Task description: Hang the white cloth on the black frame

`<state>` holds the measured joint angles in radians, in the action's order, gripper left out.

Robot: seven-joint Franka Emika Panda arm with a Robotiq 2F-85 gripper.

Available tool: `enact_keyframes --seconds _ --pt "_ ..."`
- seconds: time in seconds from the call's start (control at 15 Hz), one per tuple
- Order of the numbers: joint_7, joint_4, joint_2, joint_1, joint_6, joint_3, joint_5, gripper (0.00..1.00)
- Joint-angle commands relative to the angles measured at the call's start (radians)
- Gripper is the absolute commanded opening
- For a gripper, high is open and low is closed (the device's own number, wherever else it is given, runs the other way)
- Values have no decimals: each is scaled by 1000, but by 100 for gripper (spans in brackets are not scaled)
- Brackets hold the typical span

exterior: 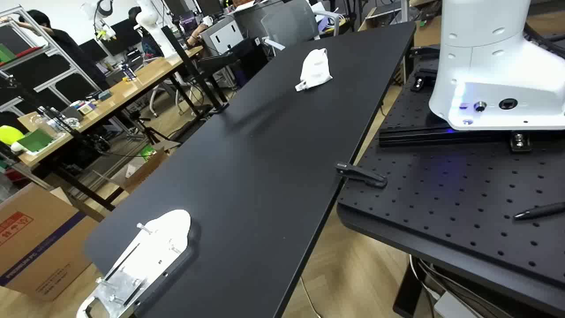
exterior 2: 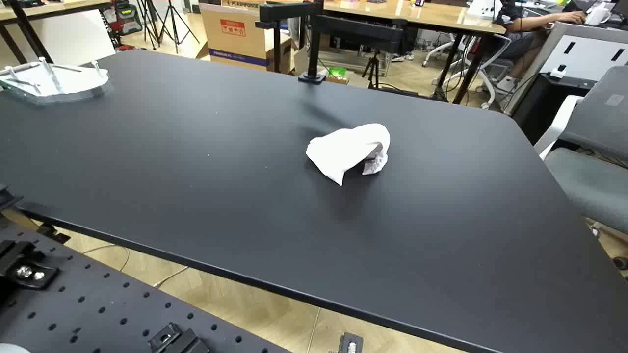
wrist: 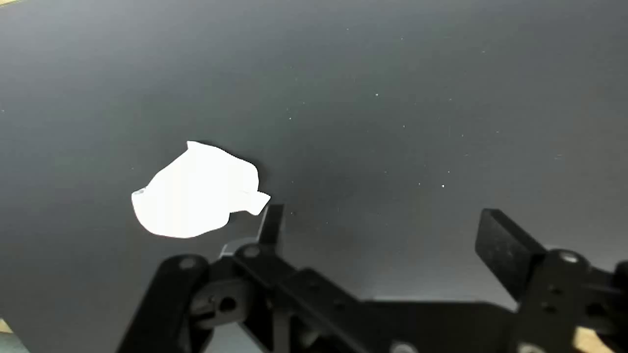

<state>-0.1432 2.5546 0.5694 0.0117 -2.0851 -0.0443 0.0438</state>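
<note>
The white cloth [exterior: 315, 70] lies crumpled on the black table; in an exterior view it arches up with a fold [exterior 2: 351, 149]. In the wrist view the cloth [wrist: 196, 193] lies left of my gripper [wrist: 381, 215], its right corner near the left fingertip. My gripper is open, with nothing between the fingers, above the table; its height is hard to tell. The gripper is out of view in both exterior views. A black post with horizontal arms, which looks like the black frame [exterior: 190, 66], is clamped at the table edge; it also shows in an exterior view [exterior 2: 315, 54].
A white board with upright pegs [exterior: 152, 251] lies at one table end, also in an exterior view [exterior 2: 51, 81]. The robot base [exterior: 494, 101] stands on a perforated black plate [exterior: 441, 190]. A grey chair [exterior 2: 593, 147] stands beside the table. A cardboard box [exterior: 39, 238] is on the floor.
</note>
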Motion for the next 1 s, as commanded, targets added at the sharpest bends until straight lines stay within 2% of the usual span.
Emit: enact_keyframes --seconds 0.0,0.8,0.93 --pt "0 -2 -1 -1 3 1 -1 100" --pt "0 -2 -1 -1 3 1 -1 100" --pt "-23 2 -15 17 -69 -9 -28 100"
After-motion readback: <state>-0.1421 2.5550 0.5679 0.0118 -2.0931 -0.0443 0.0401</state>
